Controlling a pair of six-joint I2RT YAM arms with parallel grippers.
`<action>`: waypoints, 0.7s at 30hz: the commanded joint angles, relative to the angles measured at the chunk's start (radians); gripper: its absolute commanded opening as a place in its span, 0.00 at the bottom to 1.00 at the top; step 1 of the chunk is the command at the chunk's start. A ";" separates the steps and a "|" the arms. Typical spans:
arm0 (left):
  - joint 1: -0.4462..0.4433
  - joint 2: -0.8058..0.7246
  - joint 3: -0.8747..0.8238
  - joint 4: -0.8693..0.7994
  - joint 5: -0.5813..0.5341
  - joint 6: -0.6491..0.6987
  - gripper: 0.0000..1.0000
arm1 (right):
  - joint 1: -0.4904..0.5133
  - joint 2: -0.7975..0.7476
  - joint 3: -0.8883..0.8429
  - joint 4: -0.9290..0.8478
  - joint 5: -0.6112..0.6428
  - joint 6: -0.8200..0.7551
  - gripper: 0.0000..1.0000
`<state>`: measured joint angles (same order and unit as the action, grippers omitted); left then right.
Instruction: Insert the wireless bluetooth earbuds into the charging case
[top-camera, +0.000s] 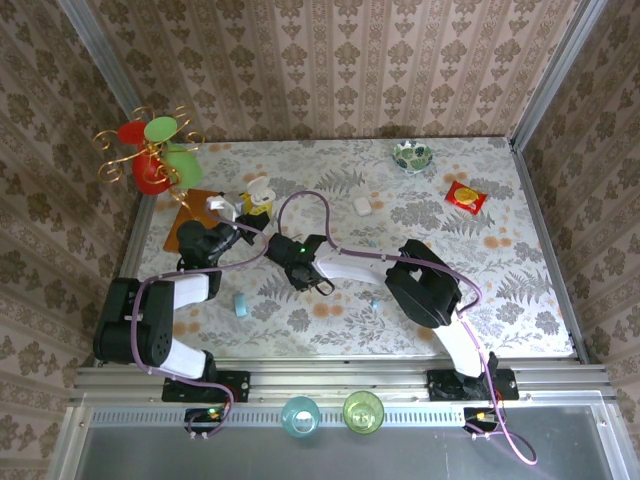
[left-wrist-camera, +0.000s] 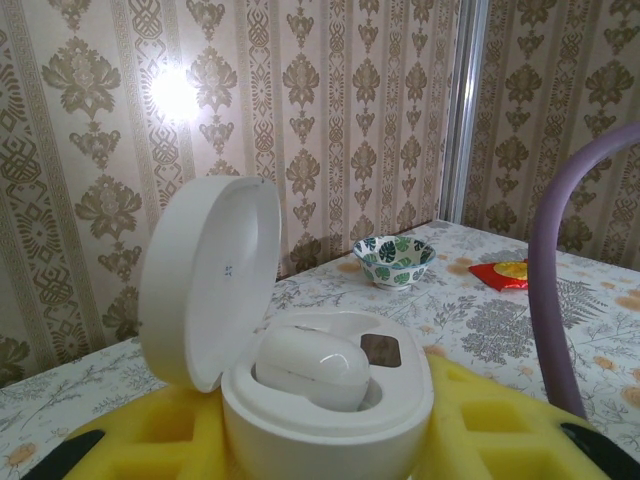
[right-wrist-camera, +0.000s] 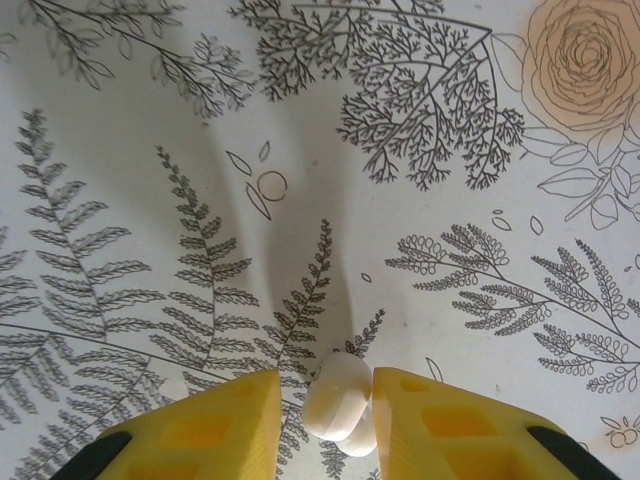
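White charging case (left-wrist-camera: 330, 415), lid open, holds 1 earbud (left-wrist-camera: 310, 368); other earbud (right-wrist-camera: 338, 395) sits between fingers (right-wrist-camera: 440, 425) of right hand (right-wrist-camera: 326, 380).

Overhead camera behind me sees the whole tabletop (top-camera: 520, 270), sharing the bowl (left-wrist-camera: 393, 260) with my level left wrist view; right wrist looks closely straight down.

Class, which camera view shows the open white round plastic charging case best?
The left wrist view: the white round plastic charging case is close, lid up, with one white plastic earbud seated inside. The top external view shows the case tiny.
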<state>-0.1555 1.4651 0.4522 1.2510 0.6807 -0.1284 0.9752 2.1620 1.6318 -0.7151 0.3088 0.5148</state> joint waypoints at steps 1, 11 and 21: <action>0.007 0.004 0.009 0.039 0.004 -0.003 0.27 | 0.008 0.029 0.037 -0.062 0.047 -0.023 0.31; 0.007 0.005 0.003 0.039 0.003 -0.003 0.27 | 0.012 0.059 0.075 -0.109 0.073 -0.050 0.24; 0.007 0.014 0.013 0.039 0.069 -0.008 0.28 | -0.061 -0.118 -0.108 -0.033 -0.035 -0.038 0.22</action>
<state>-0.1555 1.4727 0.4519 1.2510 0.7078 -0.1284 0.9554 2.1464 1.5936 -0.7555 0.3119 0.4671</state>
